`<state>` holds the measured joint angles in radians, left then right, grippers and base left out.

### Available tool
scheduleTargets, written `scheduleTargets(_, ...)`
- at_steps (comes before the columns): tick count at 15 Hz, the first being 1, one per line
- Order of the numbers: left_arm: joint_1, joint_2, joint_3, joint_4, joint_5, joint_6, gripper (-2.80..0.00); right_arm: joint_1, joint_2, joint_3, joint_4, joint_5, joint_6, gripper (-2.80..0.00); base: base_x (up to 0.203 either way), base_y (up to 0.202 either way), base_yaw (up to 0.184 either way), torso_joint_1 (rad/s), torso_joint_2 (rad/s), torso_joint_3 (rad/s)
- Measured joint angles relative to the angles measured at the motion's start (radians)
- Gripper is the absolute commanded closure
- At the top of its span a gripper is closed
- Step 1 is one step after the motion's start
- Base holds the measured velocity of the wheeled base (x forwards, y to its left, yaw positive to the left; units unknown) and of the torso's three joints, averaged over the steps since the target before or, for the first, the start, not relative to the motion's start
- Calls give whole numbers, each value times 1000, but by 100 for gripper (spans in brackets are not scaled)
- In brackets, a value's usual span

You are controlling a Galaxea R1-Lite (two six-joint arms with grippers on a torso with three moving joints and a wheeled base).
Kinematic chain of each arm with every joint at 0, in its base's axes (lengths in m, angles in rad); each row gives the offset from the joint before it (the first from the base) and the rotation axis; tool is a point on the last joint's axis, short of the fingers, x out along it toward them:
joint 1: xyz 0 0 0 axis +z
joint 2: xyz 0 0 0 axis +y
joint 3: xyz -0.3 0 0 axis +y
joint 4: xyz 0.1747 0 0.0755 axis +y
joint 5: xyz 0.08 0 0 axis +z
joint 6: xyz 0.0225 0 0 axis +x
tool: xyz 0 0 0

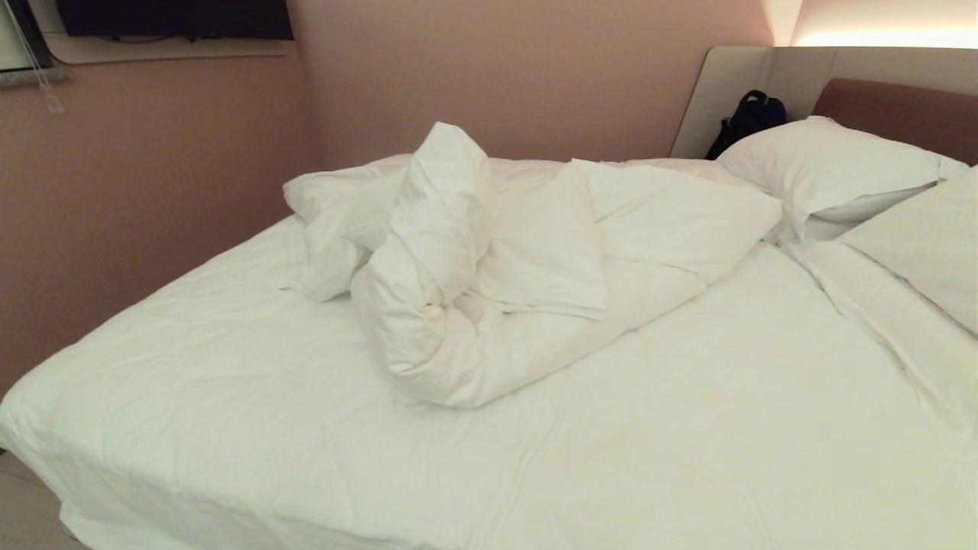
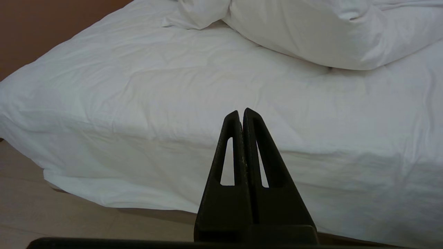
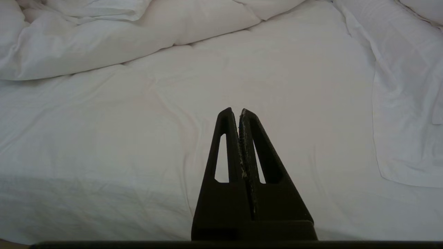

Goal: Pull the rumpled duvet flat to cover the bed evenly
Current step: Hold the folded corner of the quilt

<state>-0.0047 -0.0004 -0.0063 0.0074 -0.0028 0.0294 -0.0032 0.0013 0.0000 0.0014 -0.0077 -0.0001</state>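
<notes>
Nearest, both tools sit at the bed's near side, neither showing in the head view. The left tool [image 2: 241,114] has its two dark fingers pressed together on nothing, pointing over the near-left corner of the bed [image 1: 229,397]. The right tool [image 3: 238,112] is likewise closed and empty, aimed at the smoother stretch further right.

Beyond them, the duvet [image 1: 474,305] is heaped in the middle of the bed, toward the far side, its bulk running left to right, with one puffy fold standing up. It lies ahead of both tools and apart from them; its rounded near lobe looks closer to the left tool, so that arm probably has the shorter reach.

Farthest right lie the pillows [image 1: 833,172], with a dark bag [image 1: 749,118] behind. No readable writing or labels appear.
</notes>
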Motion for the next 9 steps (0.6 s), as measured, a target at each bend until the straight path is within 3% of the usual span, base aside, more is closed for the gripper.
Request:
scheduleTargets(5, 0, 31, -152, 92, -41, -4, 0, 0, 0, 0, 0, 0, 0, 0, 0, 0, 0, 0, 0, 0)
scheduleTargets(9, -1, 205, -244, 111, -117, -33, 0, 0, 0, 0, 0, 0, 0, 0, 0, 0, 0, 0, 0, 0)
